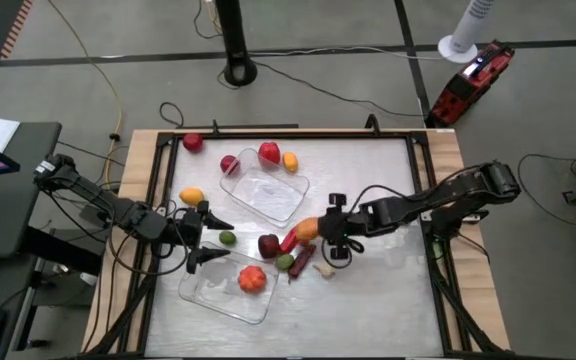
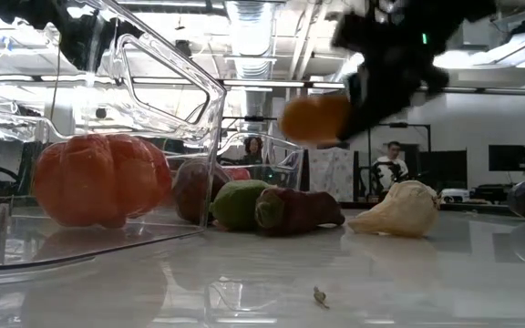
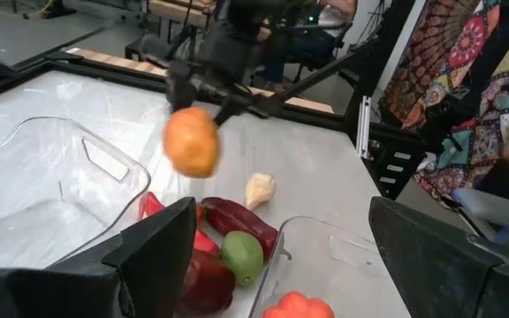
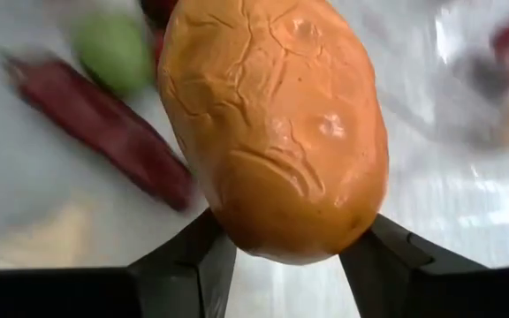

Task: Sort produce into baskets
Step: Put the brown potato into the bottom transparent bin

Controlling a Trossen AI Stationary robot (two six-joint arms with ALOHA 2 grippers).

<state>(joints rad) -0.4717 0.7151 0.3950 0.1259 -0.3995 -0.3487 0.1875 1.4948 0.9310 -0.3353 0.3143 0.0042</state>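
Observation:
My right gripper (image 1: 315, 232) is shut on an orange, wrinkled, potato-like piece (image 1: 307, 229), above a pile of produce: a maroon fruit (image 1: 268, 245), a red pepper (image 1: 288, 240), a green fruit (image 1: 284, 261), a long dark maroon piece (image 1: 302, 260) and a whitish garlic (image 1: 325, 268). My left gripper (image 1: 212, 240) is open and empty between the two clear trays, beside a green fruit (image 1: 227, 238). The near tray (image 1: 208, 292) holds an orange-red tomato (image 1: 252, 279). The far tray (image 1: 278, 195) has a dark red fruit (image 1: 230, 164) at its far corner. My right gripper pinches the orange piece between its two fingers, at the end nearest the wrist (image 4: 277, 243). One finger (image 4: 193, 265) is on each side of it. The fingers come from the table's right side. The piece is lifted clear above the pile (image 2: 313, 118).
Loose produce lies on the table toward the far side: a red fruit (image 1: 193, 142), a red one (image 1: 269, 152), a yellow-orange one (image 1: 290, 160), and another yellow-orange one (image 1: 192, 196) at the left. A black frame (image 1: 413, 150) edges the table. People stand in the room behind.

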